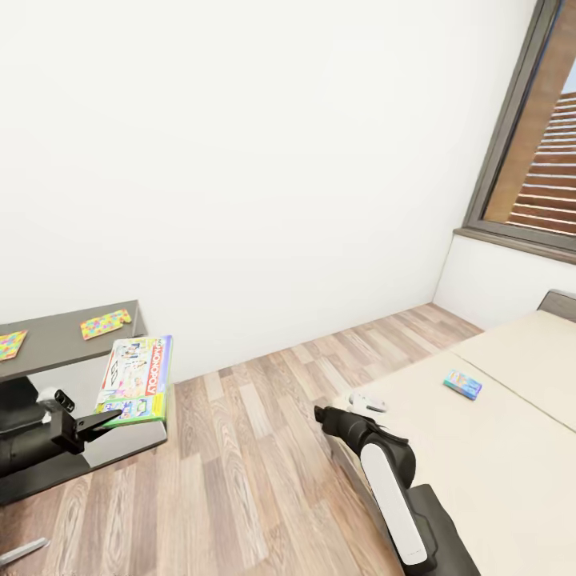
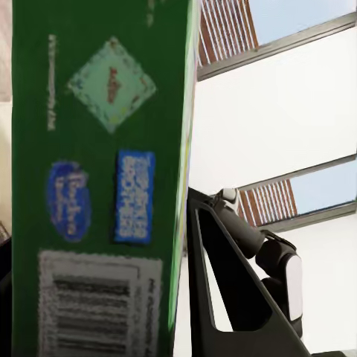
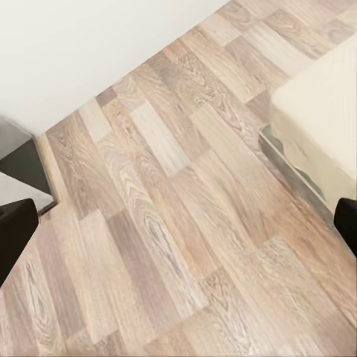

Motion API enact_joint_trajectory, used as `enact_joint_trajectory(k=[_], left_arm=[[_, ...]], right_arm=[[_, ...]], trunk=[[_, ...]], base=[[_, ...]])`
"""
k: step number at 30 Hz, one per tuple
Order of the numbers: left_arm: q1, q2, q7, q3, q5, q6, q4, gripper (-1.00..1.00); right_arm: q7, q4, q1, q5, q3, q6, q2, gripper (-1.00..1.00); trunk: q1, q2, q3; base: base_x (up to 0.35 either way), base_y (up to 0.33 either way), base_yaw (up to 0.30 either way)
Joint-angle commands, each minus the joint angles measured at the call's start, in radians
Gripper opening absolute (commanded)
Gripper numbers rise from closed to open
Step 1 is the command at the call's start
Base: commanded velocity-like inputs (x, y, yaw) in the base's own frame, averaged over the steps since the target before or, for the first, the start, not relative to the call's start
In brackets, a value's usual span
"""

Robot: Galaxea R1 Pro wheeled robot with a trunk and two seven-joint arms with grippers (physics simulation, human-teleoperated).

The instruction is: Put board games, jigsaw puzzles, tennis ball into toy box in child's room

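Observation:
My left gripper [image 1: 108, 418] is shut on the lower edge of a white board game [image 1: 138, 378] with multicoloured edges, holding it tilted in the air beside the end of the table [image 1: 56, 346]. The left wrist view shows the box's green barcode side [image 2: 97, 186] against one black finger [image 2: 223, 290]. Two jigsaw puzzles [image 1: 106, 323] [image 1: 10, 344] lie on the table's dark-grey section. A small teal-blue board game [image 1: 462, 384] lies on the cream bed [image 1: 512, 464]. My right gripper [image 1: 326, 416] hangs open over the floor by the bed's corner, its fingertips [image 3: 15, 230] wide apart with nothing between them.
Wood-plank floor [image 1: 256, 448] stretches between the table and the bed. A white wall stands behind, with a grey-framed window [image 1: 528, 152] at the upper right. The bed's edge and dark frame [image 3: 312, 160] lie close to my right gripper.

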Motion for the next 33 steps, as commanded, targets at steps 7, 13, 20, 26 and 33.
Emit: enact_joint_trajectory(k=[7, 13, 20, 26, 33], left_arm=[[-0.001, -0.002, -0.004, 0.000, 0.002, 0.010, 0.000, -1.00], [-0.001, -0.002, -0.004, 0.000, 0.001, 0.010, 0.000, -1.00], [-0.001, -0.003, -0.004, 0.000, 0.002, 0.010, 0.000, -1.00], [-0.001, -0.003, -0.004, 0.000, 0.002, 0.010, 0.000, -1.00], [-0.001, -0.003, -0.004, 0.000, 0.001, 0.010, 0.000, -1.00]], right_arm=[[-0.010, -0.001, -0.001, -0.009, 0.001, 0.002, 0.000, 1.00], [-0.010, -0.001, -0.001, -0.009, 0.001, 0.002, 0.000, 1.00], [-0.010, -0.001, -0.001, -0.009, 0.002, 0.002, 0.000, 1.00], [-0.010, -0.001, -0.001, -0.009, 0.002, 0.002, 0.000, 1.00], [-0.010, -0.001, -0.001, -0.009, 0.002, 0.002, 0.000, 1.00]], trunk=[[0.000, -0.001, 0.002], [0.000, -0.001, 0.005], [0.000, -0.001, 0.008], [0.000, -0.001, 0.008], [0.000, -0.001, 0.008]], base=[[0.249, 0.007, 0.277], [0.033, 0.032, 0.277], [0.024, -0.007, 0.278], [0.156, -0.117, 0.281], [0.185, -0.048, 0.284]])
